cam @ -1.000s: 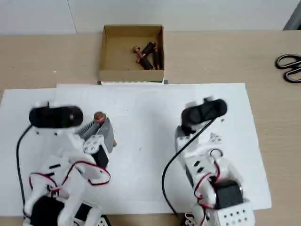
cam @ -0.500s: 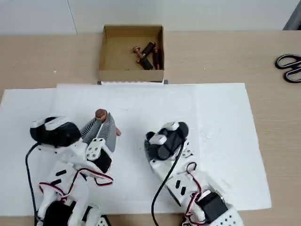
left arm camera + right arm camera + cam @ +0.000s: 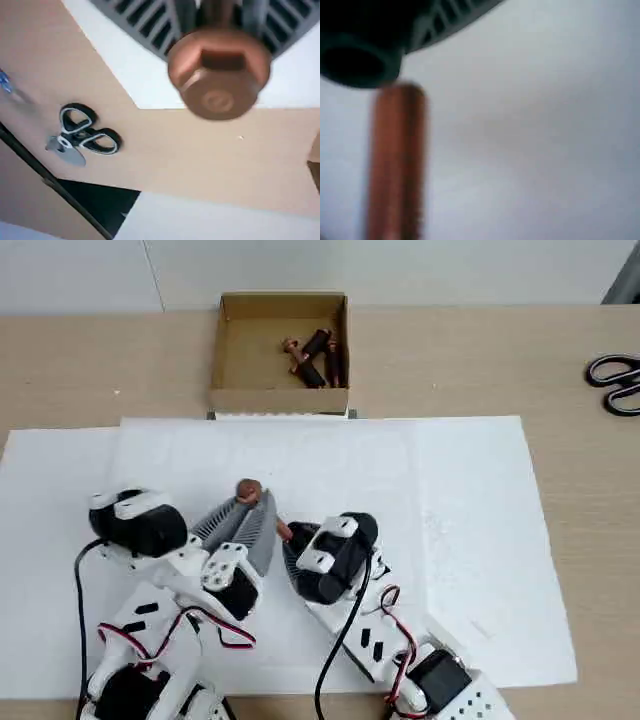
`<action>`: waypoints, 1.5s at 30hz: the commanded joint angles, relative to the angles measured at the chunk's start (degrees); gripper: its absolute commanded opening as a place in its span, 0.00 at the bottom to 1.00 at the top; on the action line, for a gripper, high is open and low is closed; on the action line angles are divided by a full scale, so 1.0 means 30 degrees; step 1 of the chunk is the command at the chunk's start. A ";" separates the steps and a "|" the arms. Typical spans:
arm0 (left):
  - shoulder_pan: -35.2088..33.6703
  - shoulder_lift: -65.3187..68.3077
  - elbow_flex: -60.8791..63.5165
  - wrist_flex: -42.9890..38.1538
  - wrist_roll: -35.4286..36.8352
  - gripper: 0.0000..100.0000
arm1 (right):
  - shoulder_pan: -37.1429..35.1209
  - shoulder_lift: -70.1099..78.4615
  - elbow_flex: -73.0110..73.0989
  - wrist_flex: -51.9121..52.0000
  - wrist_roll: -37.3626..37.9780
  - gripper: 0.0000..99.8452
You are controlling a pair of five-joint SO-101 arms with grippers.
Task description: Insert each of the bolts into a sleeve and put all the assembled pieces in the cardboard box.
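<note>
My left gripper [image 3: 250, 516] is shut on a copper bolt [image 3: 248, 490] above the white paper, its hex head [image 3: 217, 75] poking out between the grey ribbed fingers [image 3: 135, 20]. The bolt's shaft tip [image 3: 284, 531] points at my right gripper [image 3: 298, 544], which sits close beside it and is shut on a black sleeve [image 3: 355, 60]. In the right wrist view the threaded shaft [image 3: 397, 160] ends right at the sleeve's open mouth. The cardboard box [image 3: 232, 350] at the table's far side holds several assembled pieces [image 3: 315, 358].
A large white paper sheet [image 3: 450, 500] covers the wooden table under both arms. Black-handled scissors [image 3: 615, 382] lie at the far right edge of the table, also seen as scissors [image 3: 85, 137] from the left wrist.
The left gripper carried the bolt rightward and slightly nearer. The right arm swung left from the sheet's right half and now meets the bolt's tip.
</note>
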State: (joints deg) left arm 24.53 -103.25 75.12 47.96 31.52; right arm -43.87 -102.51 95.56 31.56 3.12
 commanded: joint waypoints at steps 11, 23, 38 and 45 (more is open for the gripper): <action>0.0293 -0.0205 0.0073 -0.0088 -0.0117 0.01 | -0.0542 -0.0190 -0.0410 -0.0396 0.0205 0.00; 0.0264 -0.0205 0.0073 -0.1289 -0.1055 0.01 | -0.0542 -0.0190 -0.0645 -0.0337 0.0234 0.00; 0.0234 -0.0205 0.1392 -0.1612 -0.1788 0.01 | -0.0571 -0.0190 -0.1963 0.0601 0.0205 0.00; 0.0410 -0.0205 0.1890 -0.1495 -0.1817 0.01 | -0.0571 -0.0190 -0.2901 0.1275 0.0205 0.00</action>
State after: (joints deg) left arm 25.85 -103.25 80.84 44.79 26.33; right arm -45.36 -102.51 91.78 35.25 3.30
